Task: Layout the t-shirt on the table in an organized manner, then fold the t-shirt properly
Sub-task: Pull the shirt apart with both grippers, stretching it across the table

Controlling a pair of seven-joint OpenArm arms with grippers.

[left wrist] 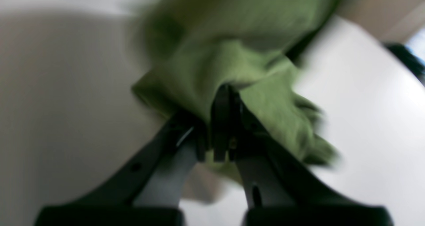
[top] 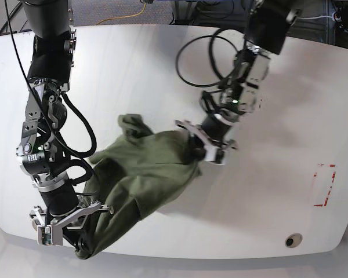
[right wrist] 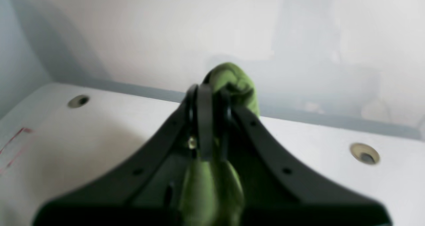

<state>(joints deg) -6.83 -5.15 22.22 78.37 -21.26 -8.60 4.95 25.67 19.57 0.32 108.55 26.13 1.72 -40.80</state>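
Base view: one t-shirt (top: pixel 142 174); two grippers clamped on it; one table (top: pixel 267 197).

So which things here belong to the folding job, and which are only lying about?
Belonging to the job:
- t-shirt, green, bunched, held up between both arms
- table, white
- left gripper, shut on the t-shirt
- right gripper, shut on the t-shirt

Only there:
- red dashed mark
- round hole in the table
- black cable
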